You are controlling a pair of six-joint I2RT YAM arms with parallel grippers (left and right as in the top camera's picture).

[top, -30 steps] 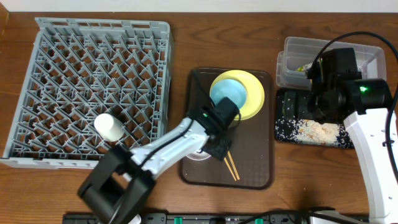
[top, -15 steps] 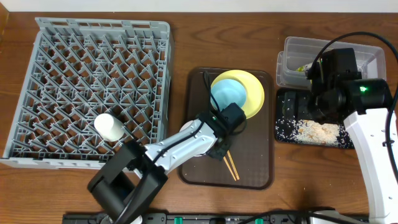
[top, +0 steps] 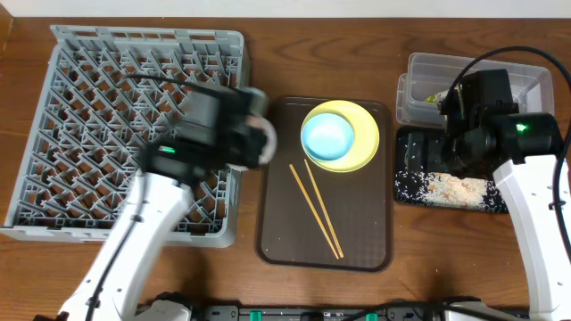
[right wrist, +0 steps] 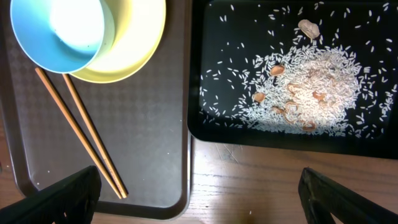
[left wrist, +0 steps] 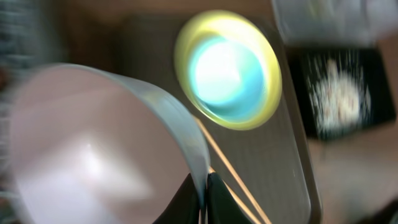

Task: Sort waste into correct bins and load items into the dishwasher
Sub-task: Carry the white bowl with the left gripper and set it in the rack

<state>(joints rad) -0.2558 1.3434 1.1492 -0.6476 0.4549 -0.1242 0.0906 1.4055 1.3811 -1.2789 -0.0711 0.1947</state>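
Note:
My left gripper [left wrist: 204, 200] is shut on the rim of the white bowl [left wrist: 93, 155], which it holds in the air, blurred by motion. Seen from overhead, the gripper [top: 252, 143] and bowl [top: 266, 143] hang over the right edge of the grey dishwasher rack [top: 89, 116]. The light-blue bowl [top: 328, 138] sits on the yellow plate [top: 368, 143] on the brown tray [top: 357, 241]. The chopsticks [top: 312, 209] lie bare on that tray. My right gripper [right wrist: 199, 199] is open above the wood between the brown tray and the black tray [right wrist: 196, 93] of rice crumbs [right wrist: 311, 93].
The clear tub [top: 419, 85] stands behind the black tray [top: 406, 183], with a yellow-green wrapper [top: 434, 96] inside. My left arm crosses the rack's front right part. The right arm hangs over the two bins.
The left gripper shut on the white bowl on the brown tray, then swung it up and left to the rack's edge. The chopsticks now lie uncovered. The right arm has not moved.

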